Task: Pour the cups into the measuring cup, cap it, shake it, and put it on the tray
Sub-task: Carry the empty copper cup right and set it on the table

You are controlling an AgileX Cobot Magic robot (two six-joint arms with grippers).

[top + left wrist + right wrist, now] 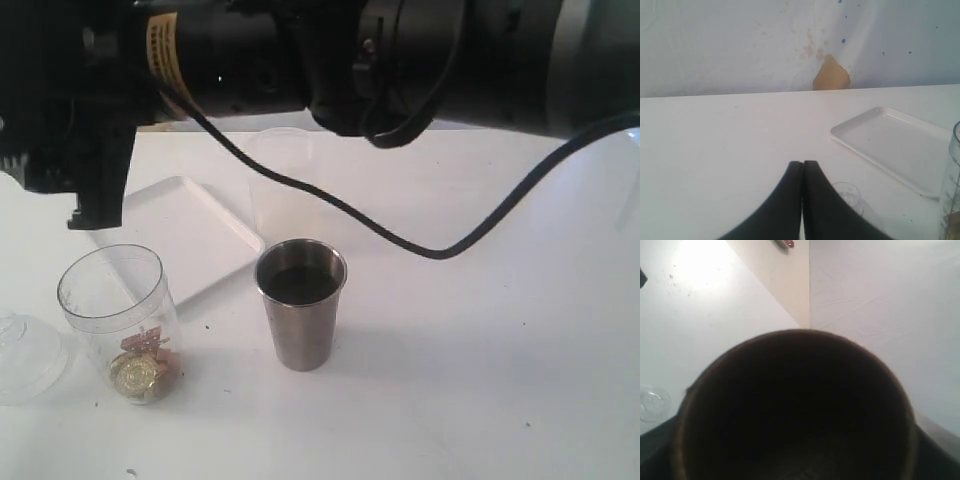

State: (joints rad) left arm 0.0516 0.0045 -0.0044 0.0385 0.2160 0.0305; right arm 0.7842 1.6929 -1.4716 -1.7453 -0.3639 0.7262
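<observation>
The clear measuring cup (115,315) stands upright at the front left, with gold and pink bits at its bottom; its edge (952,185) also shows in the left wrist view. The steel tumbler (301,305) stands in the middle, dark inside. The brown wooden cup (795,405) fills the right wrist view, mouth toward the camera and tipped, with my right gripper (797,462) shut on it and dark fingers (652,452) showing at its sides. The white tray (185,230) lies behind the measuring cup. My left gripper (803,164) is shut and empty, well above the table.
A clear lid (25,355) lies left of the measuring cup, close to the left fingertips (812,167). A frosted plastic cylinder (285,180) stands behind the steel tumbler. A black arm (330,55) and its cable (420,245) cross the top of the exterior view.
</observation>
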